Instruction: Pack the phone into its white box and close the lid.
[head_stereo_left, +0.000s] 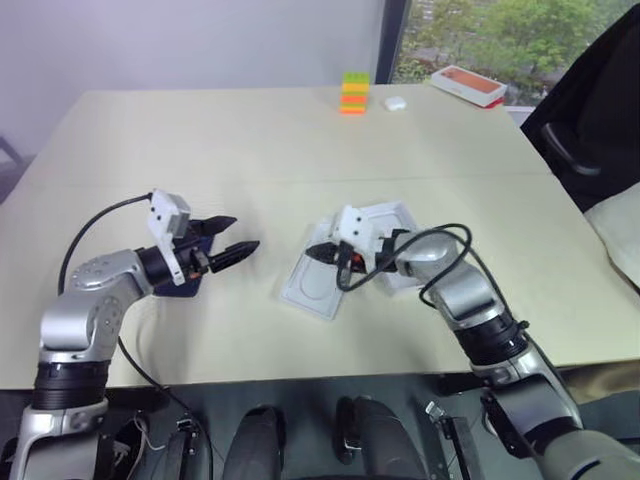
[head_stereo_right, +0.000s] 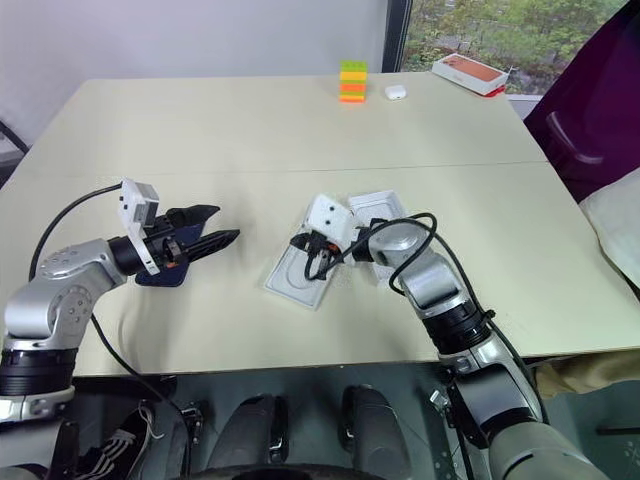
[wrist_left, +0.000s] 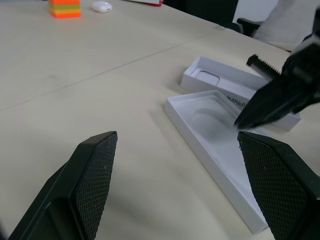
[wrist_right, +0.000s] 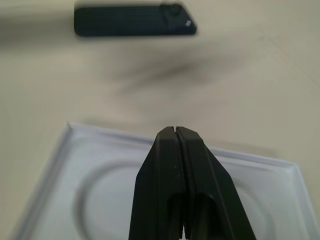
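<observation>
Pressed together and holding nothing, the right gripper (wrist_right: 175, 131) hangs over the white box (head_stereo_left: 312, 285) with an oval hollow. Just beyond the box sits its lid, open side up on the table (head_stereo_left: 250, 130). Well to the left, the phone (wrist_right: 134, 20) lies flat under the left gripper (head_stereo_left: 238, 238), whose fingers are spread and hold nothing.

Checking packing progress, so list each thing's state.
phone: flat on the table, unpacked.
lid: off, open side up.
box: flat on the table, hollow up.
left gripper: open, empty.
right gripper: shut, empty.
</observation>
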